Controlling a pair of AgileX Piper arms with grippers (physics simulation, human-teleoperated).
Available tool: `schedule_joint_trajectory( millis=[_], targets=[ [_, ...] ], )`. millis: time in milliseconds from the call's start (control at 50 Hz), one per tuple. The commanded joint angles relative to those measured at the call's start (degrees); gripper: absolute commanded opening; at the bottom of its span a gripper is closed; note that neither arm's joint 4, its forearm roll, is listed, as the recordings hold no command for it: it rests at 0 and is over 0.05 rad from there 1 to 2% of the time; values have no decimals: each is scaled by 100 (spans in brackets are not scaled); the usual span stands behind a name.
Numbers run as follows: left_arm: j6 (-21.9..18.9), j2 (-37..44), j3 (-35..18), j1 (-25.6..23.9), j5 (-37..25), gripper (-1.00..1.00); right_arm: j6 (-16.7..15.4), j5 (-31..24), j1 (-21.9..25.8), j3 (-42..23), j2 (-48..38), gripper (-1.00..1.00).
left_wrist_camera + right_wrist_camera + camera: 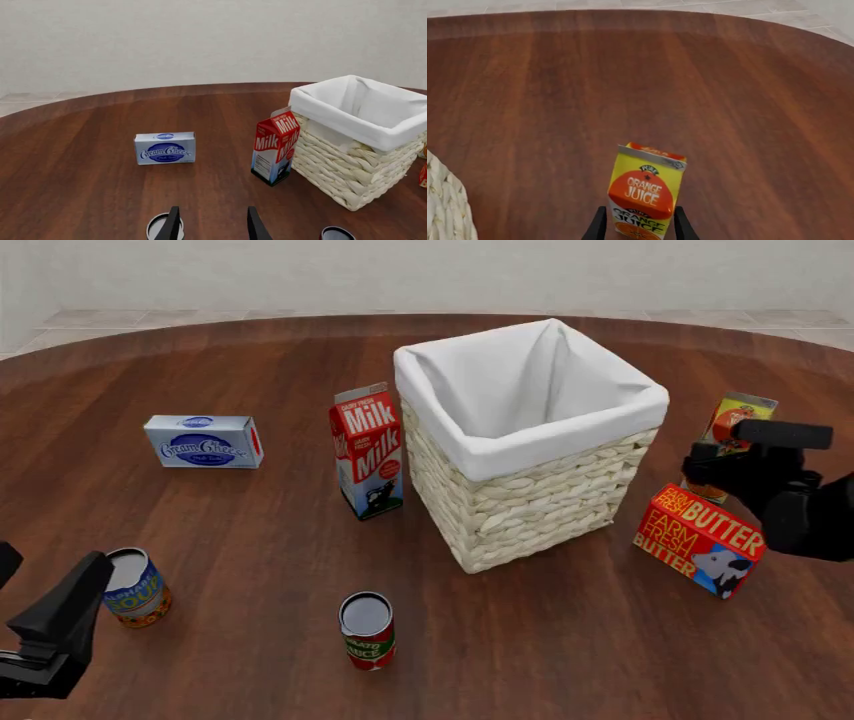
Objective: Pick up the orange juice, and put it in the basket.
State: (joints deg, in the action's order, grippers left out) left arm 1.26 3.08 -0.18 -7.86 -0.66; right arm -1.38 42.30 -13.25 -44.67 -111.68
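Orange juice is sitting between my right claw fingers, contact unclear; I'm judging it light, stiff, slippery, best squeezed mid-body.

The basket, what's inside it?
Inside the basket only the white cloth lining shows, with nothing lying on it. The near wall covers part of the bottom, so that corner stays hidden.
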Motion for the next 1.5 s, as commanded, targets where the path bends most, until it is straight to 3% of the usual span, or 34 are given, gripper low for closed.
schedule_joint_trajectory(
  millis=[20, 740, 760, 1080, 1280, 1500],
  targets=[
    [-6, 38, 5, -11, 40, 100, 97, -33, 73, -110, -154, 100],
    [3, -3, 1, -20, -3, 100, 187, -137, 183, -359, -446, 100],
    [2, -6, -1, -23, -9, 100, 207, -120, 202, -359, -455, -100],
    [7, 6, -2, -22, 3, 100, 119, 27, 145, -217, -392, -100],
    [-3, -13, -8, -30, -17, 100, -95, 46, 141, 55, 289, -100],
    [2, -52, -5, -33, -49, 100, 55, -339, 204, 127, 1223, -100]
  ],
)
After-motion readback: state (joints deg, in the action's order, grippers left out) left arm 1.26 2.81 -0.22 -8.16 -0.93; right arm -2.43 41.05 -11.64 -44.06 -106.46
